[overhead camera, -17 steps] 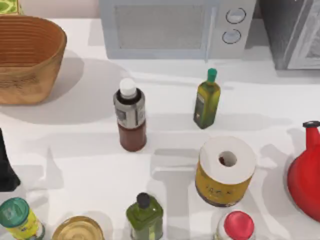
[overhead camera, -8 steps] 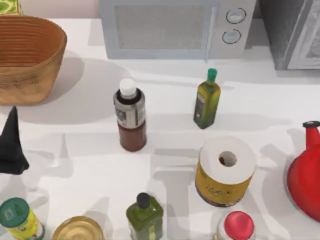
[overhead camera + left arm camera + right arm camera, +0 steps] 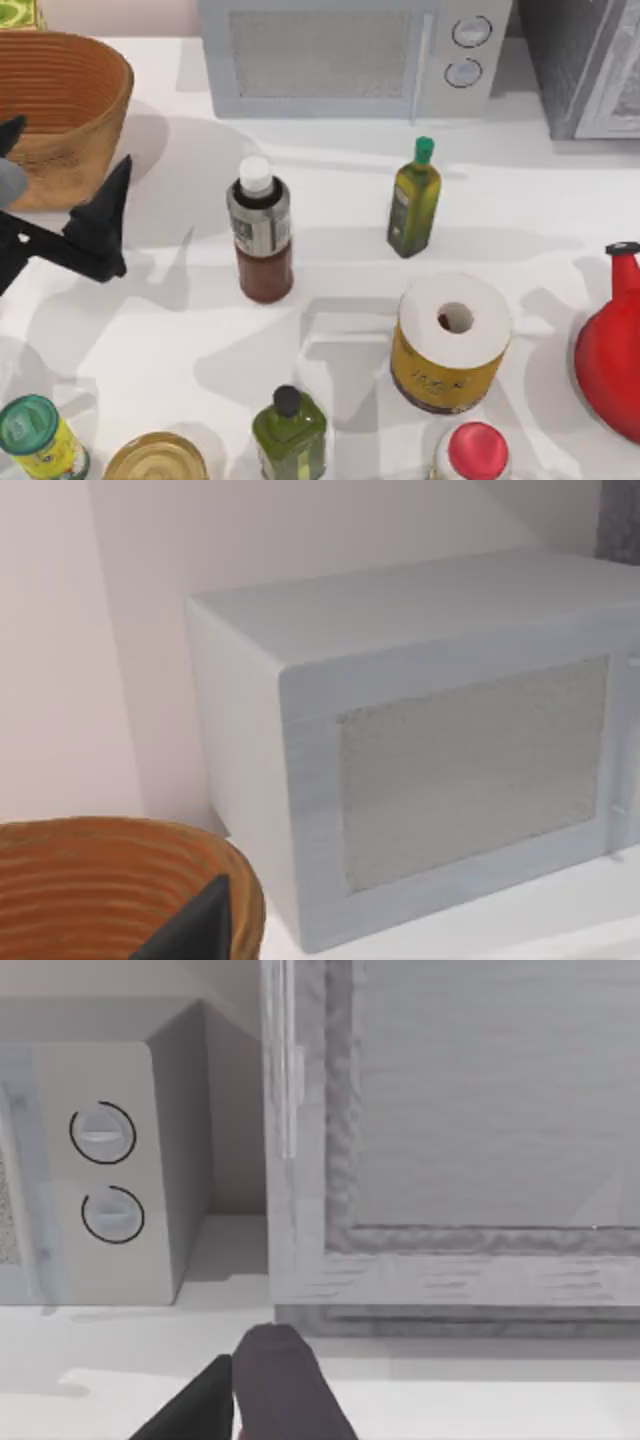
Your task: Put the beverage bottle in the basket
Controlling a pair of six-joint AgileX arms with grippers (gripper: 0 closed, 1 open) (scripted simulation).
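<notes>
Beverage bottle (image 3: 262, 232) upright on the white table (image 3: 180, 340), a little left of centre, white cap on top, touched by nothing. Basket (image 3: 62, 95) at the far left corner, well apart from the bottle, with nothing visible in the part of it that shows. Left gripper (image 3: 68, 150) at the table's left edge, crossing the basket's near wall in the top view. Fingers (image 3: 102, 222) spread wide and holding nothing, well left of the bottle. In the left wrist view, one dark fingertip in front of the basket's rim, with the microwave (image 3: 340, 60) just beyond. Microwave along the far edge, behind the bottle. Slim olive-green bottle (image 3: 413, 205) upright to the right of the beverage bottle and apart from it. Yellow-wrapped paper roll (image 3: 452, 340) nearer and further right. Red vessel (image 3: 610, 350) at the right edge. Along the near edge, from left to right: green-lidded jar (image 3: 35, 435), round gold-lidded can (image 3: 155, 458), squat green bottle (image 3: 288, 430), red-capped jar (image 3: 475, 452). Right gripper (image 3: 205, 1410) out of the top view, facing the grey cabinet right of the microwave. Cannot tell whether spread or pressed together.
</notes>
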